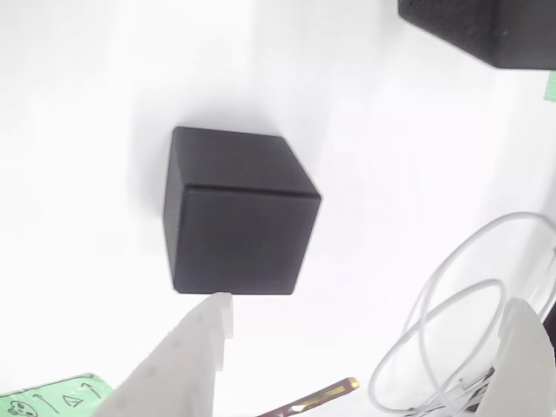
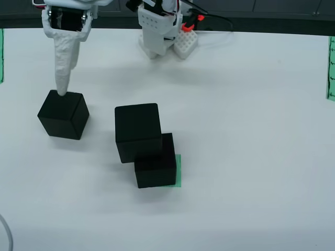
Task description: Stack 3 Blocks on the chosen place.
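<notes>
In the view from above, one black block (image 2: pixel 63 114) stands alone at the left of the white table. My gripper (image 2: pixel 64 90) hangs over it, with a white fingertip above its far top edge. Near the middle, a second block (image 2: pixel 157 168) sits on the green striped chosen place (image 2: pixel 178 170). A third block (image 2: pixel 137 130) rests on it, shifted up and to the left. In the view that rides on the gripper, the lone block (image 1: pixel 239 213) lies just beyond my left fingertip (image 1: pixel 217 304). My gripper (image 1: pixel 372 302) is open and holds nothing. Another block's corner (image 1: pixel 486 30) shows at top right.
The arm's base (image 2: pixel 157 31) stands at the table's far edge. Green striped bands (image 2: pixel 331 68) run along the left and right borders. A loop of white cable (image 1: pixel 452 330) lies between my fingers in the gripper view, and a green printed patch (image 1: pixel 52 398) sits at bottom left.
</notes>
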Controlling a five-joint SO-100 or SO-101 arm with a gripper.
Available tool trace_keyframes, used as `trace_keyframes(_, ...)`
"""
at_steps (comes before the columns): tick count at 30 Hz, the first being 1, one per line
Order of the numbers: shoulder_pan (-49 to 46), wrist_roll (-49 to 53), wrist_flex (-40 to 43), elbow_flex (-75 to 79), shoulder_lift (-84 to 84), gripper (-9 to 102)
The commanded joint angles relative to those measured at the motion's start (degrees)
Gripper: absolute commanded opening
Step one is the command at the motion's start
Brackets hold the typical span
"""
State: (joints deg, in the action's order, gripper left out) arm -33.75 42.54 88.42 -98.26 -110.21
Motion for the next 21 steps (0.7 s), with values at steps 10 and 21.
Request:
trace_keyframes(10, -14.4, 6.9, -3.6, -3.9, 5.4, 42)
trace_keyframes(21, -9.1, 4.9, -3.5, 2.9, 19.3, 42)
